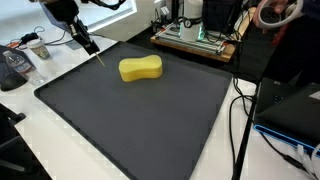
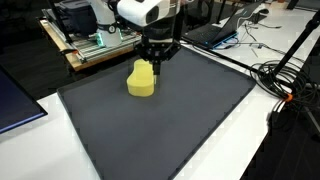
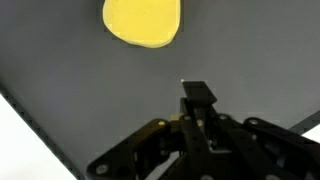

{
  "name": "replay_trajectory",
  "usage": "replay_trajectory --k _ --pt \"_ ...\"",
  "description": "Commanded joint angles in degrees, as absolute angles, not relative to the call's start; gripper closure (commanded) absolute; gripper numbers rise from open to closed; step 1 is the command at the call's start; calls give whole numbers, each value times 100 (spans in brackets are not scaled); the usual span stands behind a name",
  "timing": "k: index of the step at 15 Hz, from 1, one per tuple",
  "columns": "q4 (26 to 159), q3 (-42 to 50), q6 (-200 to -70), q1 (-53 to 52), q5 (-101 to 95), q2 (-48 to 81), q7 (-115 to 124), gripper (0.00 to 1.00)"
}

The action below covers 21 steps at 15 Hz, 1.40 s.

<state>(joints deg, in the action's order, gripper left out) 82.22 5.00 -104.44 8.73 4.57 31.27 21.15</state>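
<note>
My gripper (image 1: 88, 42) hangs over the far corner of a black mat (image 1: 130, 120), its fingers closed together. They appear to clamp a thin, light-coloured stick that reaches down toward the mat. A yellow peanut-shaped sponge (image 1: 140, 69) lies on the mat a short way from the gripper, not touching it. In an exterior view the gripper (image 2: 157, 60) sits just behind the sponge (image 2: 142, 79). In the wrist view the sponge (image 3: 143, 22) is at the top, ahead of the fingers (image 3: 197, 105).
The mat (image 2: 170, 120) covers most of a white table (image 1: 30, 130). A wooden rack of electronics (image 1: 195, 38) stands beyond the mat. Cables (image 2: 285, 80) lie along one side. A cup and small items (image 1: 35, 45) sit near the corner by the gripper.
</note>
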Motion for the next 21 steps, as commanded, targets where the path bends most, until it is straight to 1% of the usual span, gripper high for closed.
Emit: replay_trajectory --k 1,7,12,16,21 --pt "7834 539 -10293 1251 977 3408 1465 97" --pt "8131 523 -10503 1974 1845 3339 424 97" --pt "8625 604 -10887 2204 1953 3028 -243 97" --pt "9394 699 -11290 2172 1840 2444 -634 97" --pt "10680 791 -11747 2018 1827 1322 -841 97"
